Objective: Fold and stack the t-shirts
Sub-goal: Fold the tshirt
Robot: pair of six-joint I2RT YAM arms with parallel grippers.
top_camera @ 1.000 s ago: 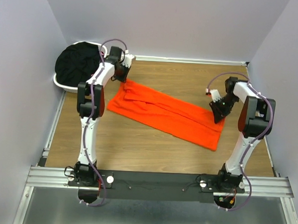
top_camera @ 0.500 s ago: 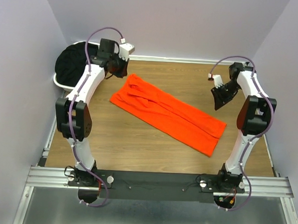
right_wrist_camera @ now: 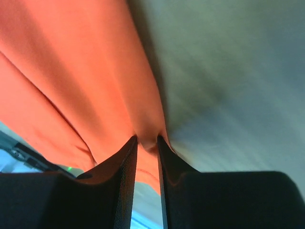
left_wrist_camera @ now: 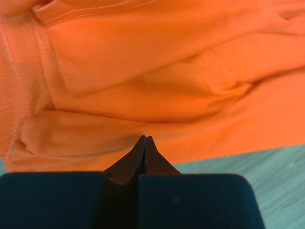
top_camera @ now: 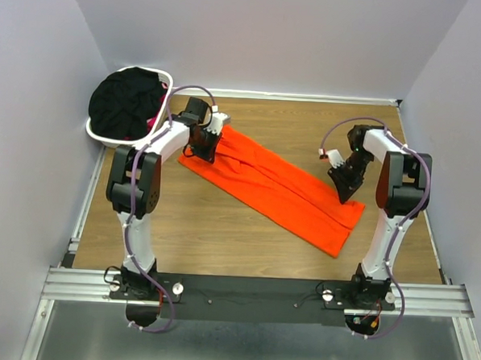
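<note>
Across the middle of the wooden table, the orange t-shirt is lying as a long, narrow band, running from far left to near right. We are judging it already folded lengthwise, with layered edges and stitched hems showing in the left wrist view; the cross folds are looking undone. Far left, the black t-shirts are sitting heaped in the white plastic basket, with a sliver of pink cloth peeking out at its right side. By our reading, most of the job is waiting, and no stack is showing on the table. The left gripper is moving just above the band's far-left end, jaws shut tip to tip over a soft rolled fold; we cannot tell whether any cloth is caught between them. The right gripper is pinching the shirt's right edge near the other end, the cloth drawn up into the narrow gap between its jaws. The fabric is reading as a thin, matte knit, slumping into smooth ridges; the table is showing pale wood grain.
</note>
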